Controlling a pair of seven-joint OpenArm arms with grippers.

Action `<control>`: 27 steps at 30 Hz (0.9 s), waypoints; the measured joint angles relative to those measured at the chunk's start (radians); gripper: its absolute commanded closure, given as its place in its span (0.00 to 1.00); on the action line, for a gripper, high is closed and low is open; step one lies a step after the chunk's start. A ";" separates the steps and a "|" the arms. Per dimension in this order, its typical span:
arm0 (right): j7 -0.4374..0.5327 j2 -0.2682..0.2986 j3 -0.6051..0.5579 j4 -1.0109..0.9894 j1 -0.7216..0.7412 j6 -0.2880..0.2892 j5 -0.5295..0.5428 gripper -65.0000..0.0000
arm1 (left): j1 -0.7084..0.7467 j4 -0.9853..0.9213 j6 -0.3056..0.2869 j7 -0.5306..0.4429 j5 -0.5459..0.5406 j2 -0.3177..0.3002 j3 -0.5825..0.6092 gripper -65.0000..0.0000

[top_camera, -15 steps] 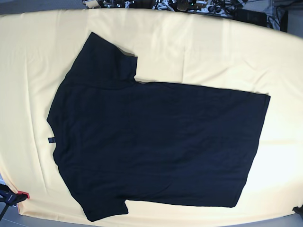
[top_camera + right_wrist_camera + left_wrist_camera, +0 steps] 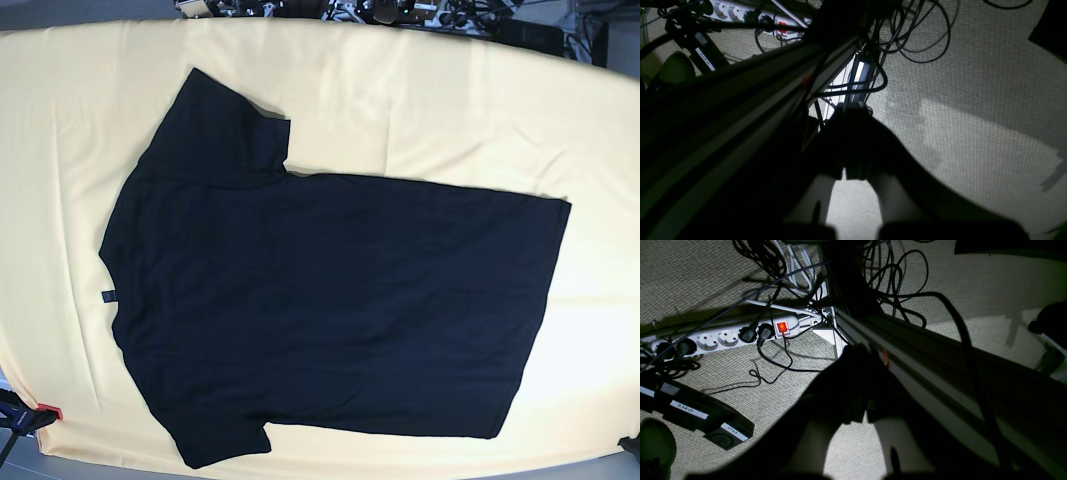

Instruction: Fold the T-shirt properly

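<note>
Black T-shirt (image 2: 330, 300) lies flat w/ long axis left-right on table, while we hang below, both arms' fingers (image 2: 860, 380) (image 2: 853, 140) together, neither nearer.

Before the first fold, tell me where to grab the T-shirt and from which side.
Probably grip the T-shirt at the far sleeve and the far hem corner, coming down from above. It lies flat and spread on the yellow cloth, collar on the base view's left, so that long edge can fold over.
</note>
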 measured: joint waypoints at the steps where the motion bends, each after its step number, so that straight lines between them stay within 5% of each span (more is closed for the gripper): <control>1: 0.000 0.000 0.000 0.001 0.000 0.001 0.000 1.00 | 0.000 0.000 0.000 0.000 0.000 0.000 0.000 1.00; 22: -0.002 0.003 0.000 0.001 -0.001 0.023 -0.004 1.00 | 0.000 0.000 0.000 0.005 0.000 0.000 0.000 1.00; 27: -0.129 0.023 0.000 0.006 -0.021 0.130 -0.010 1.00 | 0.015 0.043 -0.048 0.257 0.007 -0.005 0.000 1.00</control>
